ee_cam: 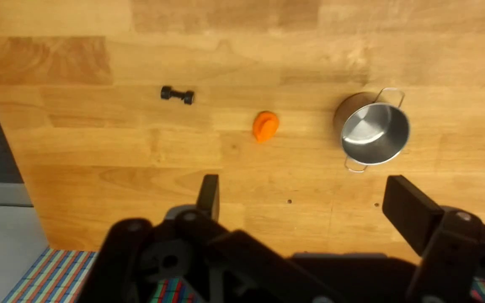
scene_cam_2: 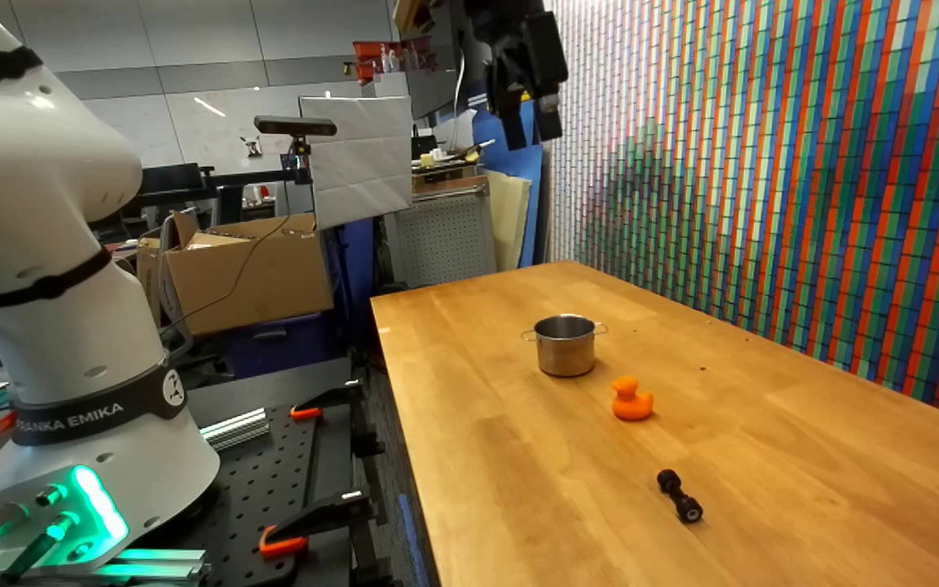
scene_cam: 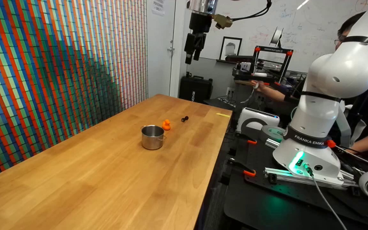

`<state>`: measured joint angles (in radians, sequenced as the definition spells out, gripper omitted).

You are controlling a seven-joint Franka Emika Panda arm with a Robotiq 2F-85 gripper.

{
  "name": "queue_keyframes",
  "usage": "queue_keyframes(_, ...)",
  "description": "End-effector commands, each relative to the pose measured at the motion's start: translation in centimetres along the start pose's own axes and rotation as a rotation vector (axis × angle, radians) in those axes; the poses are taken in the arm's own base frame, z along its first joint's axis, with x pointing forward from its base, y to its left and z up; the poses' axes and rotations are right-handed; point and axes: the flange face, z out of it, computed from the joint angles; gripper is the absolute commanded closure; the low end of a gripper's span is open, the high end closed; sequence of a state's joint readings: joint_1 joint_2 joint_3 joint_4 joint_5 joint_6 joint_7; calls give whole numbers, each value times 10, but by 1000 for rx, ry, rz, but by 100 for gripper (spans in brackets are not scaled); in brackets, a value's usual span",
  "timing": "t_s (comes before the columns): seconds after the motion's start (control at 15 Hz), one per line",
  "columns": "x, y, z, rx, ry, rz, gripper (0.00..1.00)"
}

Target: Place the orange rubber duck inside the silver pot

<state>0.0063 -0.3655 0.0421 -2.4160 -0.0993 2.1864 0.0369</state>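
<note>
Orange and upright, the duck (ee_cam: pixel 265 126) stands near the pot (ee_cam: pixel 372 131), both well below my empty gripper (ee_cam: pixel 303 189), which I hold high and wide, presumably to clear the pot and straddle the duck.

Round two-handled silver metal pot (scene_cam_2: pixel 565 352): upright, shiny-sided, open-topped
Bright orange rubber duck (scene_cam_2: pixel 631 402): upright, near the pot, apart from it

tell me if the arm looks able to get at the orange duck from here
Probably yes: the open gripper hangs above the table, and the wrist view shows the orange duck uncovered, with a gap between it and the silver pot.
</note>
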Motion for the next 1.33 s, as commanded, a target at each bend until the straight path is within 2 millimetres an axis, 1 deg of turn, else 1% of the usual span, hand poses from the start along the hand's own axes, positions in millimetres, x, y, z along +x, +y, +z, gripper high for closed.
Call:
queue_keyframes(0.0, 48, 10, 52, -70, 49, 14, 0)
queue_keyframes(0.07, 55, 10, 77, -79, 43, 30, 0)
queue_keyframes(0.2, 66, 9, 115, -100, 20, 57, 0)
queue_keyframes(0.33, 70, 5, 153, -107, -16, 96, 0)
queue_keyframes(0.6, 76, -3, 213, -99, -72, 176, 0)
queue_keyframes(0.73, 78, -3, 236, -100, -88, 207, 0)
queue_keyframes(1.0, 81, 1, 273, -100, -107, 274, 0)
queue_keyframes(1.13, 81, 1, 285, -95, -102, 305, 0)
queue_keyframes(1.27, 82, -3, 295, -80, -94, 338, 0)
